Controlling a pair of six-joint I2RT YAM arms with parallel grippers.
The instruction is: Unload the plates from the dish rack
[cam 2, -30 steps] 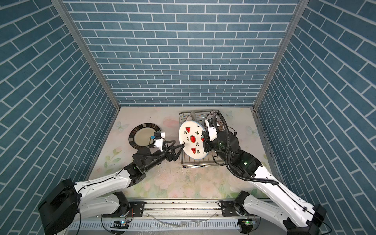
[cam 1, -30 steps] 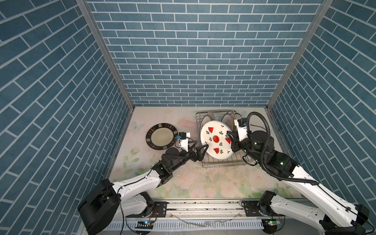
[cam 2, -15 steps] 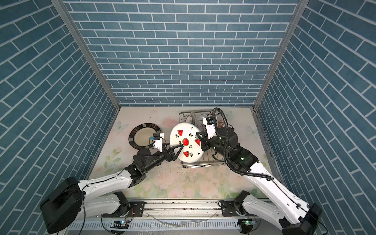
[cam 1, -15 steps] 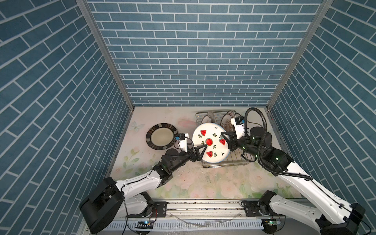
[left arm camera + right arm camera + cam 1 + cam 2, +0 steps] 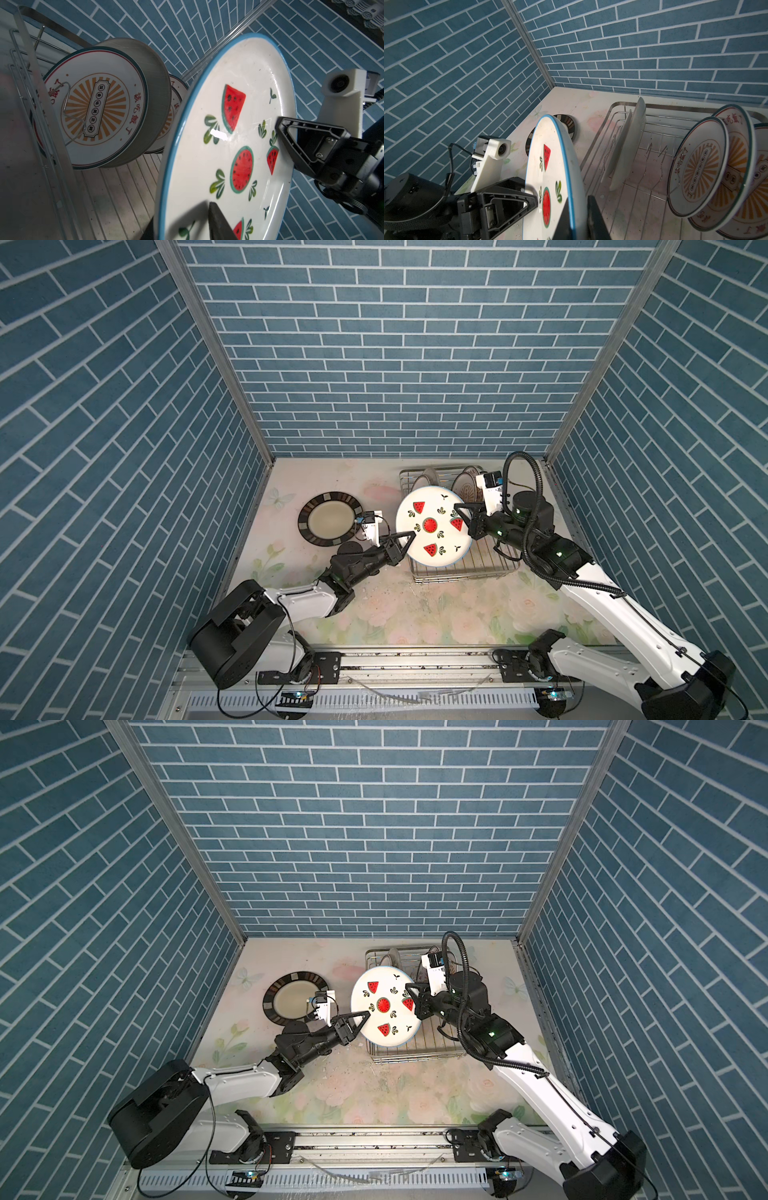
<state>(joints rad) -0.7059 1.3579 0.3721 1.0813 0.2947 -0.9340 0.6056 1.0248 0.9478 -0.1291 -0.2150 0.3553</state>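
Place identified as a robotics test cell dressed as a kitchen corner, not a real home. Three sides are closed by wall panels printed with blue brick and joined at bare metal corner profiles. The tabletop is covered with a floral sheet. A left arm and a right arm are mounted on an aluminium rail at the front edge, above a slotted cable duct. Kitchen character is supplied by props only: dish rack, sunburst plates, watermelon plate.
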